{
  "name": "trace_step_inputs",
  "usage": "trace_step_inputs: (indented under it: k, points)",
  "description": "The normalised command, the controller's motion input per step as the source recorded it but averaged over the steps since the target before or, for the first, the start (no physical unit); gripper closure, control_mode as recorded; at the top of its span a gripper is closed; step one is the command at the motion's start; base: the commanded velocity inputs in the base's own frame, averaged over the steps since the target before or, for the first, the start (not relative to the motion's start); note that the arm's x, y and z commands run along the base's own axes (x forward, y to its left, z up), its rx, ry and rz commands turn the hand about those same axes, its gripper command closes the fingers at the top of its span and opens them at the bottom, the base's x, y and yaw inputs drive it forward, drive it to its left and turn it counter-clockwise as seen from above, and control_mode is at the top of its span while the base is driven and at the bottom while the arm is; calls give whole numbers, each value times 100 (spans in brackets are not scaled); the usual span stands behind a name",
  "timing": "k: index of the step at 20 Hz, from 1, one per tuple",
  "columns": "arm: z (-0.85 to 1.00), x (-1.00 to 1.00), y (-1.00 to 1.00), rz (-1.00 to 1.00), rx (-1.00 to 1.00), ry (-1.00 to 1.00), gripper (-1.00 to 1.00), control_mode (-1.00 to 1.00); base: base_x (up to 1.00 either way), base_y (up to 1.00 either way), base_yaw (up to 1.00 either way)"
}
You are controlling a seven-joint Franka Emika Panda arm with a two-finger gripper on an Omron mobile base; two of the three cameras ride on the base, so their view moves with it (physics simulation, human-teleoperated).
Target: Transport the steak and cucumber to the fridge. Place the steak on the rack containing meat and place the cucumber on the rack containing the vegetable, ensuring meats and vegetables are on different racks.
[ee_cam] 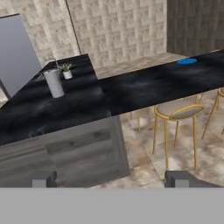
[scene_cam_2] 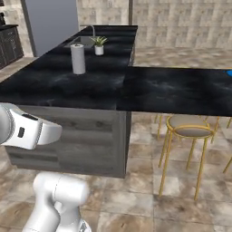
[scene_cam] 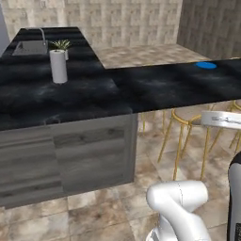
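While gripper [ee_cam: 109, 179] jaws stand apart and empty, approach step: drive toward blue plate [ee_cam: 187, 61] at counter's [ee_cam: 144, 89] far right edge.

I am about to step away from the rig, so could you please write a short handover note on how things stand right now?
End effector: open and empty, raised in front of the island, well short of the black counter.
Job's things: the fridge, a tall grey panel, stands closed beyond the far end of the counter, past the sink. A blue plate lies at the counter's far right. I cannot make out the steak or cucumber from here.
Also on the counter: a paper towel roll and a small potted plant.
Done: nothing visibly.
Left: find and carry both items to separate fridge racks.
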Motion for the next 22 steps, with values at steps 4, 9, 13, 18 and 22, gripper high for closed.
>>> trace_step_inputs:
  k: [4, 9, 13, 18, 22]
  points:
    - [0, 0, 0, 0, 0, 0, -100, 100, -1, -100, 0]
    - [0, 0, 0, 0, 0, 0, -100, 100, 0, -100, 0]
    - [0, 0, 0, 0, 0, 0, -100, 100, 0, -100, 0]
    - [0, 0, 0, 0, 0, 0, -100, 100, 0, -100, 0]
    - [0, 0, 0, 0, 0, 0, -100, 100, 0, -100, 0]
